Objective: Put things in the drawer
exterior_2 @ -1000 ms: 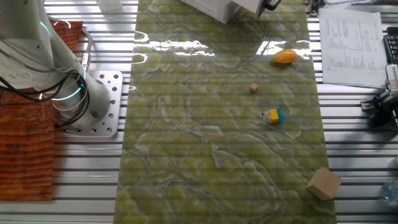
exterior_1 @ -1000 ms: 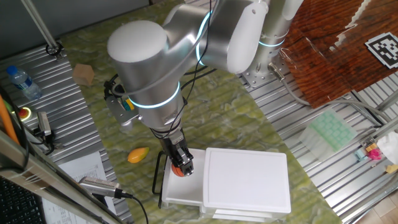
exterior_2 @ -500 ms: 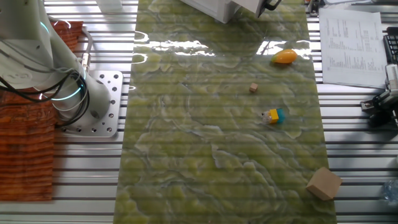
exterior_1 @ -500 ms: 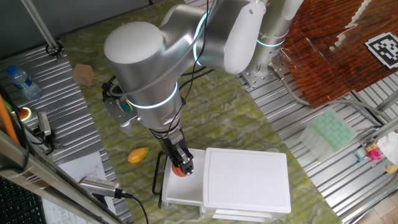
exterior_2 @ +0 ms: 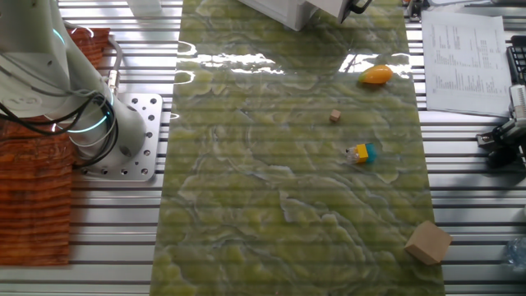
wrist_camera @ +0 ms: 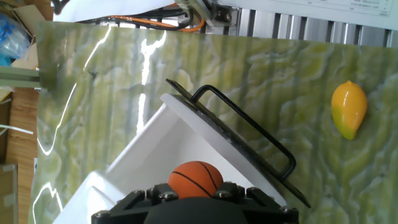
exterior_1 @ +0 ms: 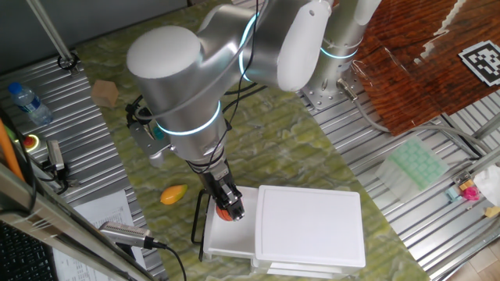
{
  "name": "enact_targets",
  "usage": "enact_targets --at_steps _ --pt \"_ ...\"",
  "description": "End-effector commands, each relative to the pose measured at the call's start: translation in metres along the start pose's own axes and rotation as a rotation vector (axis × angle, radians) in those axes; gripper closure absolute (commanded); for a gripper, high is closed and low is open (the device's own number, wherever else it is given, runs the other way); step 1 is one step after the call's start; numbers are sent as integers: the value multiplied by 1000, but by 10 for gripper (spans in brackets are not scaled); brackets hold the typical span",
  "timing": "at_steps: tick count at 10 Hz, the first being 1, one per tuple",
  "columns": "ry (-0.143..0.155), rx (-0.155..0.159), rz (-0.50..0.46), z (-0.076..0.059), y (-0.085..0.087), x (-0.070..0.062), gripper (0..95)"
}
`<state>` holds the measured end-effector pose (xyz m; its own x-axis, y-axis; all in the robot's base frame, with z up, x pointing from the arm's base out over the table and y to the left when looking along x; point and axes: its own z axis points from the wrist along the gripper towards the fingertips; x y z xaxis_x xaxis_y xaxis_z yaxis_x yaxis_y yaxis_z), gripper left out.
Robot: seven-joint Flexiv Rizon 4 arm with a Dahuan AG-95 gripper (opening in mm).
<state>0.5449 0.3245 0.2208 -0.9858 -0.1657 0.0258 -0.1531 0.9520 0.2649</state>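
Observation:
My gripper hangs over the open white drawer, shut on the orange basketball-like ball. In the hand view the ball sits between the jaws of the gripper, above the drawer's floor, behind its black bar handle. The mango-shaped fruit lies on the green mat left of the handle; it also shows in the hand view and the other fixed view. The yellow-and-teal block and tiny brown cube lie on the mat.
The cabinet's flat white top is right of the drawer. A tan cardboard-coloured block sits at the mat's far corner, a water bottle beyond it. A pale green tray lies to the right. Papers lie beside the mat.
The arm's upper joint has drifted slightly to the left. The gripper and the ball stay over the drawer; the loose toys have not moved.

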Motion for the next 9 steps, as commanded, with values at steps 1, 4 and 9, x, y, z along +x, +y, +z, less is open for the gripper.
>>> enact_targets --at_steps 1,4,9 --pt "-1 1 -1 0 -1 1 190" --pt "-2 13 -13 0 -1 1 190" --pt "0 91 -33 -2 -2 1 380"
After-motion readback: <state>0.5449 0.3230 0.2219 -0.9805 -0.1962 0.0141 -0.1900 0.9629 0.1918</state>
